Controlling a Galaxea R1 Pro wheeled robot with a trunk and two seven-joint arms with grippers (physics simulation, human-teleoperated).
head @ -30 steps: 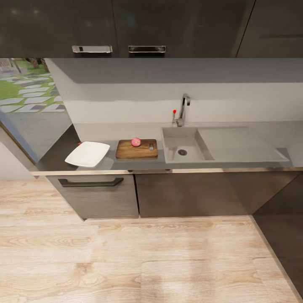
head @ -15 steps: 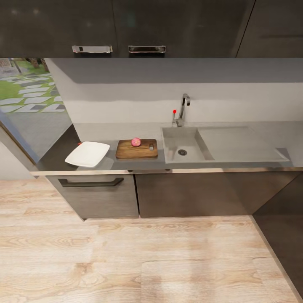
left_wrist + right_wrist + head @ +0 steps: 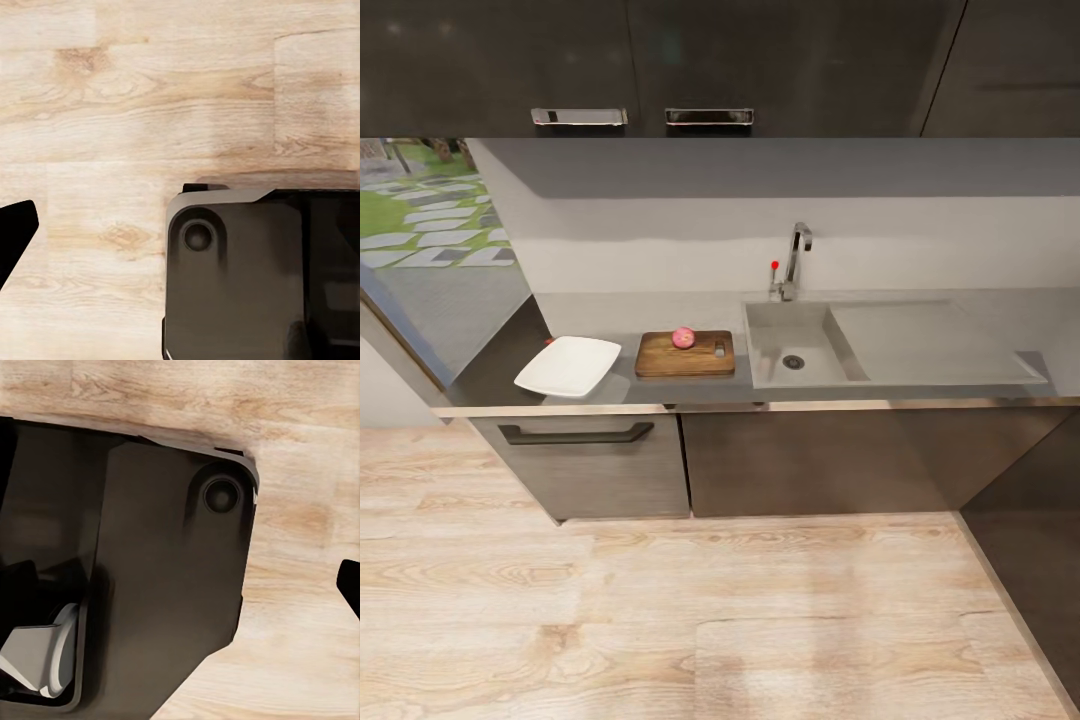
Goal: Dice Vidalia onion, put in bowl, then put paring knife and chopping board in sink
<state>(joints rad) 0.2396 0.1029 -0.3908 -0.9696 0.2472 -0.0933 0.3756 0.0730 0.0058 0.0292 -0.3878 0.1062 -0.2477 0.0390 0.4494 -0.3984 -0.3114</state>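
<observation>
Grey countertop (image 3: 660, 385) carries the chopping board (image 3: 660, 358) with the whole Vidalia onion (image 3: 683, 338) resting on it. Onion judged round, firm and roll-prone; grasp across its widest part. Finger state of both grippers cannot be told.

Glossy dark upper cabinets (image 3: 660, 60) hang over a pale grey wall (image 3: 760, 240). Beneath the tabletop (image 3: 660, 385) stand grey lower cabinets (image 3: 790, 460) on a pale wood floor (image 3: 660, 620). A window (image 3: 420, 210) at left shows grass and paving.

Pink onion (image 3: 683, 337) sits on chopping board (image 3: 685, 354) (beside sink (image 3: 800, 345)).
</observation>
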